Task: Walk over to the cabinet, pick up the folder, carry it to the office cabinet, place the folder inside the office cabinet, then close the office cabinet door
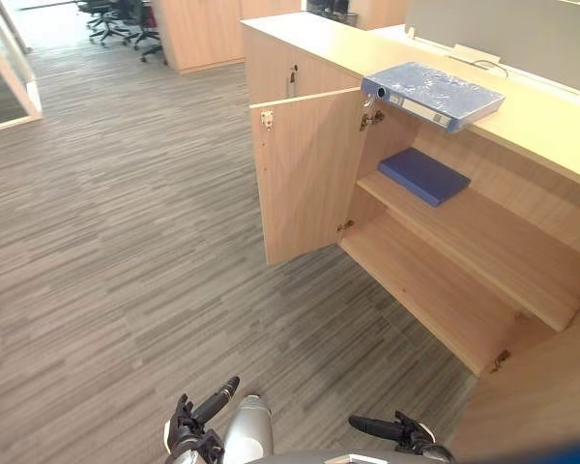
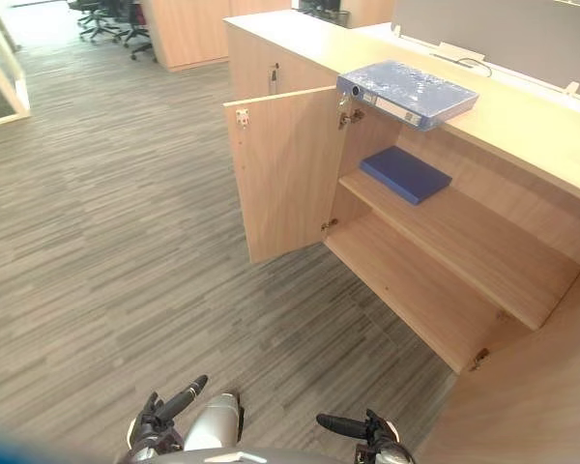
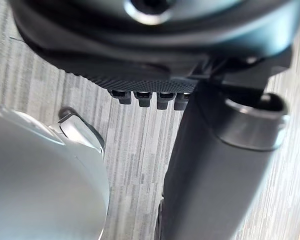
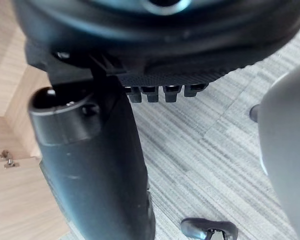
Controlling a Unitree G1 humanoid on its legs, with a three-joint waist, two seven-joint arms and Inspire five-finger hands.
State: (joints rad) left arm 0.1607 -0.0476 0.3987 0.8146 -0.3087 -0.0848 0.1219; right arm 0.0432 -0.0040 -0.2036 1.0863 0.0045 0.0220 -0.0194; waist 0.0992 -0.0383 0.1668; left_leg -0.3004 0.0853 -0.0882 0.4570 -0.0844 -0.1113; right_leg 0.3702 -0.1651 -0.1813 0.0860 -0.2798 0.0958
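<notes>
floor (image 1: 126, 242) grey striped, left half | office cabinet (image 1: 522, 261) right, door (image 1: 304, 174) open at centre | folder (image 1: 435, 92) light blue, flat on cabinet top, upper right | dark blue book (image 1: 423, 175) on shelf beneath | left hand (image 1: 195, 425), right hand (image 1: 401, 430) bottom edge, fingers relaxed, empty

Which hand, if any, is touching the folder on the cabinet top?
Apart: the left eye view shows the left hand and right hand low over the floor, far from the folder.

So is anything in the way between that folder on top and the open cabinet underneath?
Nothing visible blocks it. The folder lies on the cabinet top, the door stands wide open, and only a dark blue book lies at the hinge end of the shelf, leaving room beside it.
</notes>
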